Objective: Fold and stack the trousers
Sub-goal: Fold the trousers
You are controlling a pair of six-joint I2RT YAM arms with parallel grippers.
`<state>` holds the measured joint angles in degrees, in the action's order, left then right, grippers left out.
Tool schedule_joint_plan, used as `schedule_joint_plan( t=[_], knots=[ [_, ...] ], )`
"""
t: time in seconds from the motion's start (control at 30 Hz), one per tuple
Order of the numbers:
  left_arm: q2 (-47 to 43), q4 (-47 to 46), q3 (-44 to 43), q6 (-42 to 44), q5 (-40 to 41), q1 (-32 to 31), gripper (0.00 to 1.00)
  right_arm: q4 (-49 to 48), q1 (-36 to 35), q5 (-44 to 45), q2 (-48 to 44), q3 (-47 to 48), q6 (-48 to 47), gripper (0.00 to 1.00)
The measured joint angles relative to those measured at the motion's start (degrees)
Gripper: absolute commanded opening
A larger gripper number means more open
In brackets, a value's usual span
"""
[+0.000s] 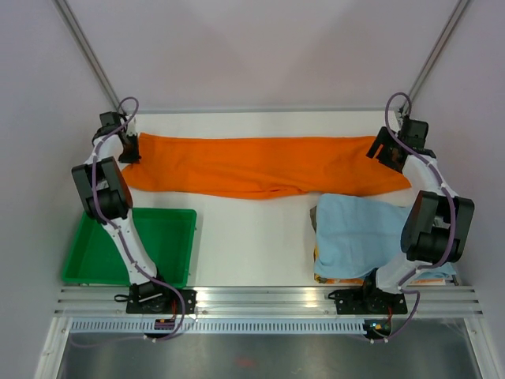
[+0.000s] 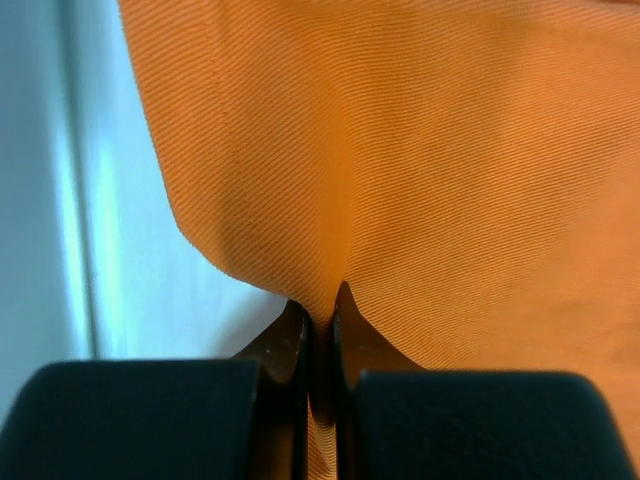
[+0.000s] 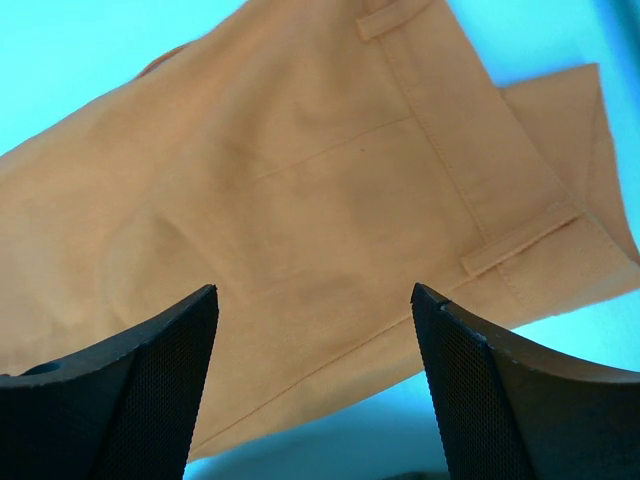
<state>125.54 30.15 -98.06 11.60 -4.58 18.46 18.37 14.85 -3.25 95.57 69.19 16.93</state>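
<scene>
White counter between plain pale walls, evenly lit.
The counter (image 1: 252, 245) meets the back wall (image 1: 260, 55) just beyond the left fingers (image 1: 129, 151) and right fingers (image 1: 383, 149). Slim metal struts (image 1: 84, 47) rise outward of them at both corners, and a ribbed aluminium rail (image 1: 268, 298) edges the opposite side.

- My overhead camera looks down from above and behind the arm bases (image 1: 162, 300), far enough to take in the trousers (image 1: 260, 167) end to end.
- My left wrist camera sits very close at the trousers' left end, looking past the left gripper (image 2: 320, 320) into the cloth.
- My right wrist camera looks down near the waistband end, between the fingers of the right gripper (image 3: 313, 292).
- All three views share the trousers.
</scene>
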Motion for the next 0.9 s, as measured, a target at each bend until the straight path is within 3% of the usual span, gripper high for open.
schedule_joint_plan(
  t=[0.17, 0.33, 0.47, 0.73, 0.9],
  knots=[
    [-4.6, 2.8, -3.1, -1.7, 1.6, 1.6, 0.02, -1.0, -1.9, -3.5, -2.2, -3.1, 0.5, 0.85],
    [-6.4, 4.5, -10.9, -3.5, 6.4, -1.5, 0.02, -0.9, -1.8, -4.0, -4.0, -5.2, 1.4, 0.86],
    [-9.8, 5.4, -11.0, -5.3, 11.6, -11.1, 0.02, -2.9, -1.7, -4.3, -6.3, -8.4, 3.7, 0.86],
    [-11.0, 9.3, -11.6, -19.3, 15.3, -32.7, 0.02, -7.3, -1.7, -6.8, -6.5, -11.8, 9.5, 0.86],
    [-6.4, 13.1, -20.8, -27.0, 17.8, -41.3, 0.02, -8.9, -1.7, -7.7, -6.5, -13.1, 11.5, 0.86]
  ],
)
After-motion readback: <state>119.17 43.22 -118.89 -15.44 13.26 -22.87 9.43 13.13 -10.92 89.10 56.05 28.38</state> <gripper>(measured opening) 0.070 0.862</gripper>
